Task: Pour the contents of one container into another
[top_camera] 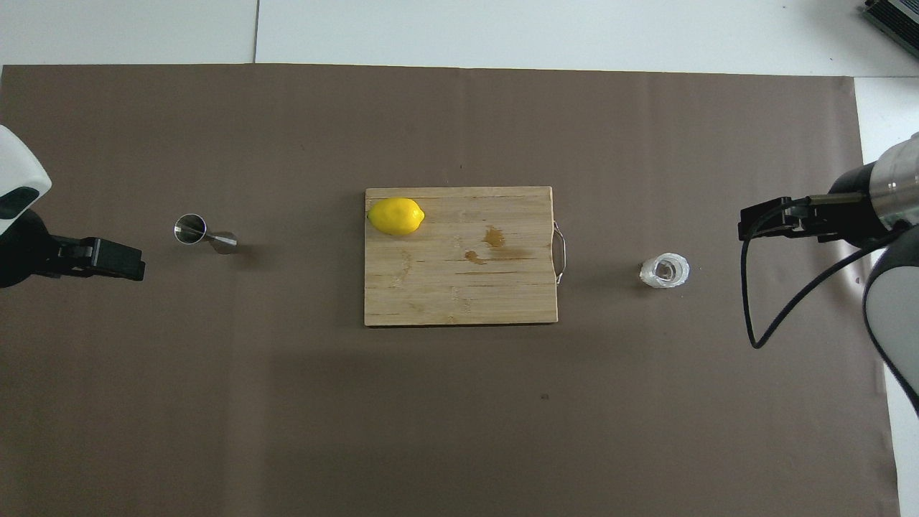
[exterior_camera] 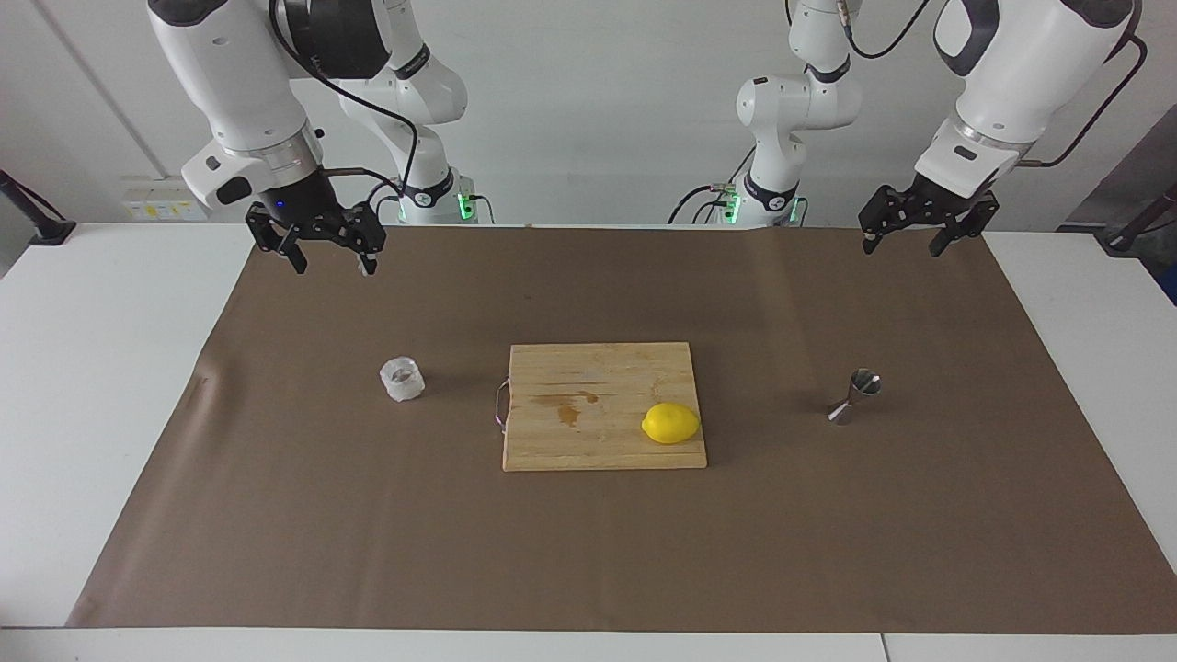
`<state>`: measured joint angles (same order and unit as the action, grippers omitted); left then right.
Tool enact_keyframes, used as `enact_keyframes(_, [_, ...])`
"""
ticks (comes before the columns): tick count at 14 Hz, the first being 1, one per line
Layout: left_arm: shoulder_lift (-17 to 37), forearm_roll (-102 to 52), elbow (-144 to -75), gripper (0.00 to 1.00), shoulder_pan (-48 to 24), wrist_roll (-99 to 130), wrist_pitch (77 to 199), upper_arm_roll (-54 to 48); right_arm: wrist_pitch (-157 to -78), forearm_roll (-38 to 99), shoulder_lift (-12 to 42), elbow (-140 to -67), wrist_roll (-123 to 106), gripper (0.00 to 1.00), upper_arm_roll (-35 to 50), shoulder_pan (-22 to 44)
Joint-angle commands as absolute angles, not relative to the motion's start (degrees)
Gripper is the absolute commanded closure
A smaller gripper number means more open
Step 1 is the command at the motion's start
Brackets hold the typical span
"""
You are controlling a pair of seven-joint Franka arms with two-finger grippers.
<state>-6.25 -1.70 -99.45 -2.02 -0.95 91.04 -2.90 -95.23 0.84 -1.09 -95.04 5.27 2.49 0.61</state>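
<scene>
Facing view: both pincers, left (exterior_camera: pixel 916 241) and right (exterior_camera: pixel 333 260), are held wide open and empty above the counter (exterior_camera: pixel 110 368); the clear cup (exterior_camera: pixel 403 379) and steel jigger (exterior_camera: pixel 855 396) are seen flanking the cutting board (exterior_camera: pixel 588 377), upright.

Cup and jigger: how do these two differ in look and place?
The cup is squat, with clear whitish walls; the jigger is slim, shiny steel, pinched at the waist. The cup stands toward the right arm's end of the table, the jigger toward the left arm's end. Both stand on the brown mat, neither held.
</scene>
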Motion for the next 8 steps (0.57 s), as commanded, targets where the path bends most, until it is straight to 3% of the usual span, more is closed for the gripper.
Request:
enact_keyframes(1, [-8.0, -2.1, -101.4, 0.00, -2.4, -1.3, 92.2, -2.4, -96.5, 2.2, -2.5, -96.9, 5.4, 0.00, 2.9, -0.2])
enact_keyframes(8, [-9.0, -2.0, -103.0, 0.00, -3.0, -1.5, 91.6, -2.4, -96.5, 2.2, -2.5, -96.9, 5.4, 0.00, 2.9, -0.2])
